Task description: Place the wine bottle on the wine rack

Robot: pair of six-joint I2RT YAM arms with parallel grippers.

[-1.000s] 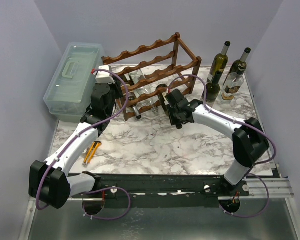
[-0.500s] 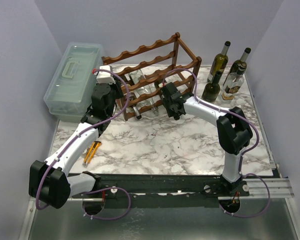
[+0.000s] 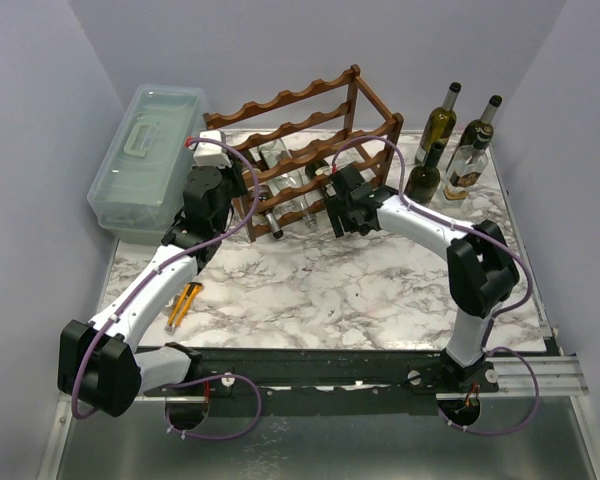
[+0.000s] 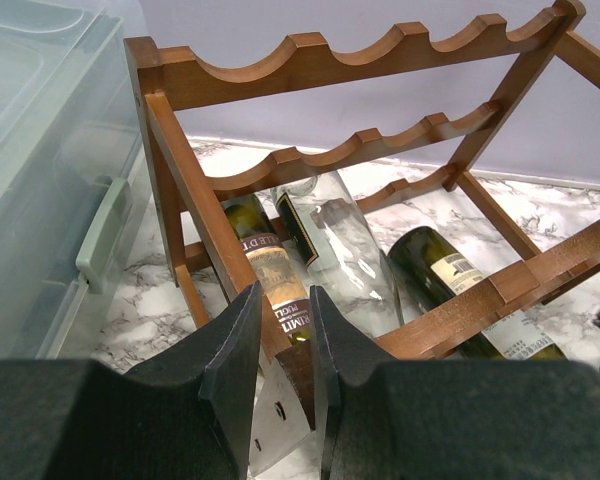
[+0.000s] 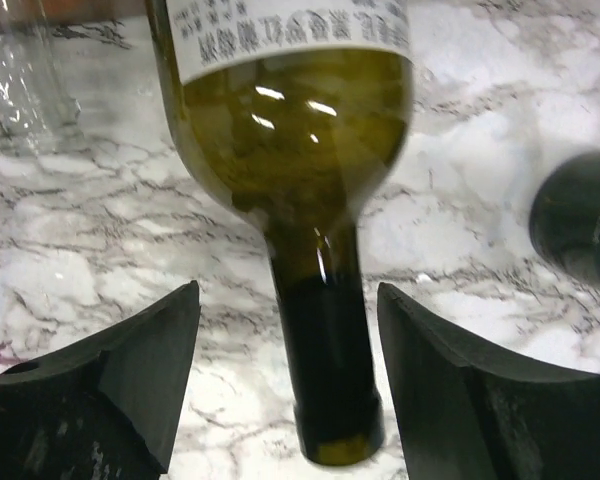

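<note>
The dark reddish-brown wine rack [image 3: 310, 128] [image 4: 310, 60] stands at the back of the marble table. On its lowest tier lies an olive-green wine bottle [image 5: 295, 110] [image 4: 450, 275] with a white label, its neck [image 5: 325, 370] pointing toward me. My right gripper [image 3: 343, 203] [image 5: 288, 310] is open, one finger on each side of that neck and not touching it. My left gripper [image 3: 236, 192] [image 4: 285, 350] is shut on the rack's front left post [image 4: 195, 200]. A clear bottle [image 4: 340, 250] and a dark labelled bottle [image 4: 270, 270] lie beside the green one.
A pale green plastic box [image 3: 145, 160] sits left of the rack. Several upright bottles [image 3: 450, 150] stand at the back right, and a dark one [image 5: 580, 220] shows close to my right gripper. An orange-handled tool [image 3: 185, 305] lies under the left arm.
My right gripper moved toward the rack with the bottle neck, then opened and let go of it. The left arm has not moved.
</note>
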